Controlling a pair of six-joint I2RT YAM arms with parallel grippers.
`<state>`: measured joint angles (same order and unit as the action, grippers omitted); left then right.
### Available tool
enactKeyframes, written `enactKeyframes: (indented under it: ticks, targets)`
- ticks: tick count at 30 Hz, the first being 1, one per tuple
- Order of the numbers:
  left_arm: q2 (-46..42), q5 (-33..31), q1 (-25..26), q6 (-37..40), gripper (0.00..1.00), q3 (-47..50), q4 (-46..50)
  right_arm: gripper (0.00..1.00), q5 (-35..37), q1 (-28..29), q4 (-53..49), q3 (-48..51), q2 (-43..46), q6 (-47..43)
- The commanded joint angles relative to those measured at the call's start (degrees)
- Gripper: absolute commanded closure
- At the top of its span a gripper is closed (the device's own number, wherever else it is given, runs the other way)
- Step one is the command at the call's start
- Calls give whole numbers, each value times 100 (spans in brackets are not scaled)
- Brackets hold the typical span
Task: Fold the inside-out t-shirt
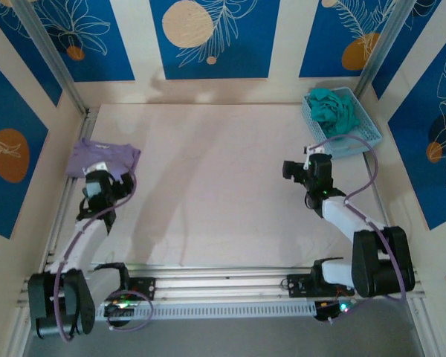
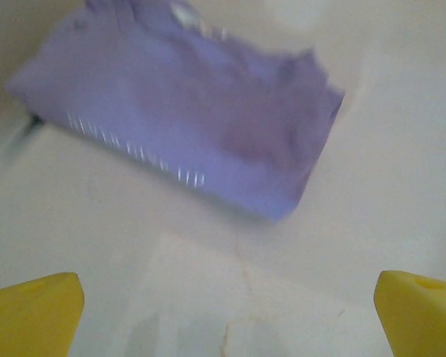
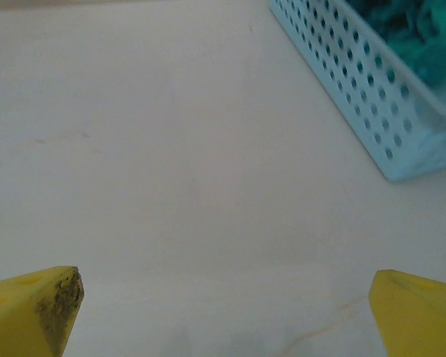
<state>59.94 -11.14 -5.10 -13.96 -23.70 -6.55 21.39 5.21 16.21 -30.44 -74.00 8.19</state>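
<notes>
The table [image 1: 223, 186] has a pale, pinkish-white top, smooth, with a few faint marks. 2 things lie on it. The t-shirt [image 1: 102, 155], a compact lavender rectangle with a row of faint white print along 1 side, lies flat at the far-left edge. The basket [image 1: 353, 141], light blue with perforated walls, stands at the far-right corner, turned at a slant to the table's edges. The 2 are well apart, the wide pale top between them.

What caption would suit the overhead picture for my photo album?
Folded lavender t-shirt on the table, far left; left pincer and right pincer open, empty; teal garment in blue basket.
</notes>
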Motion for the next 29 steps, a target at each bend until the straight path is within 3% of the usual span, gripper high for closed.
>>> enactKeyframes:
  ticks: [1, 3, 6, 10, 13, 15, 17, 19, 29]
  targets:
    - [339, 107, 81, 341, 0, 518, -2561, 1, -401, -187, 1367, 188, -290, -279]
    - [909, 252, 157, 714, 0, 714, -3591, 1, -800, -354, 1804, 375, -486, -117]
    - [1761, 531, 224, 728, 0, 550, -4165, 1, -1008, -406, 2610, 669, -808, -121]
    - [2176, 370, 514, 1024, 0, 266, -3936, 1, -1139, -394, 3403, 781, -1424, -183]
    - [2434, 389, 733, 1296, 0, 410, -4448, 1, -1141, -416, 3332, 796, -1375, -168]
    - [3141, 419, 780, 1410, 0, 563, -5681, 1, -1153, -424, 3209, 780, -1313, -161]
    - [2725, 316, 779, 1301, 0, 321, -4496, 1, -1137, -434, 3333, 792, -1361, -155]
    - [2952, 370, 826, 1408, 0, 394, -5043, 1, -1148, -431, 3307, 791, -1353, -159]
    - [2898, 313, 844, 1404, 0, 362, -4875, 1, -1154, -424, 3279, 787, -1350, -170]
